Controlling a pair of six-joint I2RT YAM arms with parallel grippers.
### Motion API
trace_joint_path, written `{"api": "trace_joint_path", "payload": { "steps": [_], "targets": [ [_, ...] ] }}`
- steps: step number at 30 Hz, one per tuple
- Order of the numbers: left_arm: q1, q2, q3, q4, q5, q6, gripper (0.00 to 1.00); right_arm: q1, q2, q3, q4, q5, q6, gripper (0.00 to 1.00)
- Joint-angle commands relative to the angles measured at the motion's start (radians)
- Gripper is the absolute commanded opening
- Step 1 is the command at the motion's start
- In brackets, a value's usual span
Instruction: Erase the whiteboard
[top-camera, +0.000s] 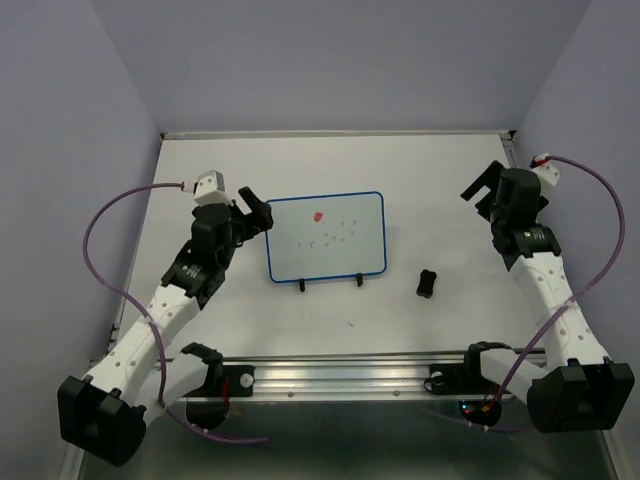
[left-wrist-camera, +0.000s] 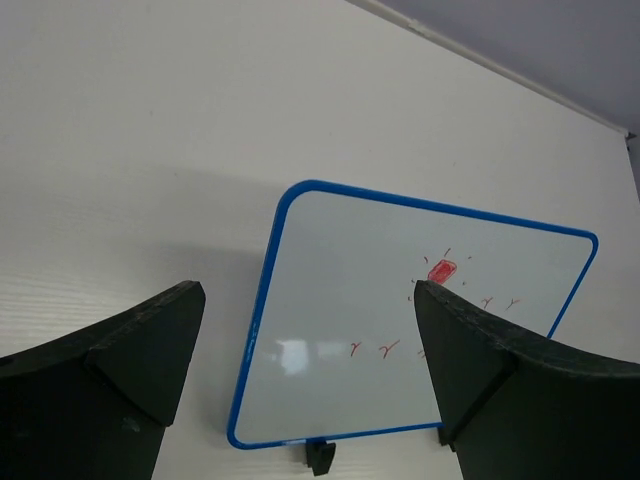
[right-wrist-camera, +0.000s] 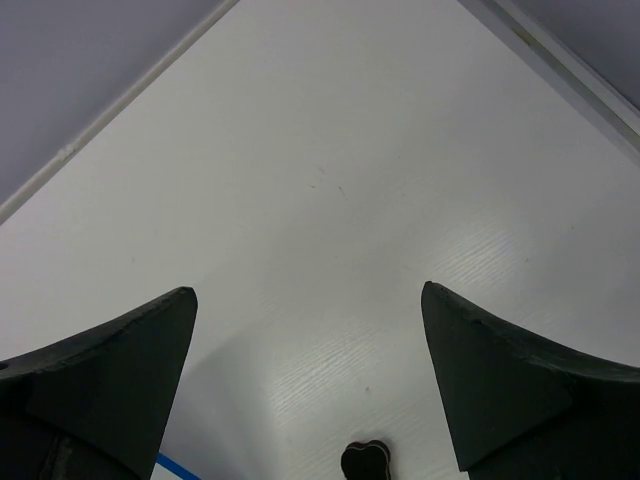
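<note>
We are seeing the whiteboard sitting mid-surface, its black feet toward the near edge. The left gripper, spread wide and holding nothing, is hovering near the board's far-left corner. In its own view one finger is covering part of the faint scribbles beside the red mark. The right gripper, also wide and empty, is hanging over the far right. Its camera is catching only a blue sliver of frame (the rest is cut off) and part of a small black object. The top view is showing that object whole, right of the board, though we cannot tell what it is.
</note>
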Motion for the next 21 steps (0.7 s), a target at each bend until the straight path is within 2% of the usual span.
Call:
{"api": "trace_joint_path", "payload": {
  "steps": [1,4,9,11,15,21],
  "targets": [
    [-0.11,-0.024,-0.04,-0.066,-0.107,-0.049,0.99,0.001,-0.019,-0.003,0.003,-0.042,-0.003,1.0],
    [-0.173,-0.027,-0.092,-0.096,-0.139,-0.091,0.99,0.001,0.02,-0.023,0.005,-0.116,-0.074,1.0],
    [-0.328,-0.01,-0.175,-0.109,-0.17,-0.187,0.99,0.01,0.141,-0.031,-0.057,-0.294,-0.063,1.0],
    [-0.411,0.011,-0.19,-0.113,-0.213,-0.224,0.99,0.03,0.134,-0.092,-0.025,-0.293,-0.043,1.0],
    [-0.495,0.136,-0.196,-0.061,-0.231,-0.29,0.99,0.131,0.103,-0.17,-0.014,-0.236,-0.019,1.0],
    [-0.537,0.301,-0.141,-0.067,-0.305,-0.318,0.99,0.153,0.152,-0.231,-0.06,-0.264,0.004,1.0]
  ]
}}
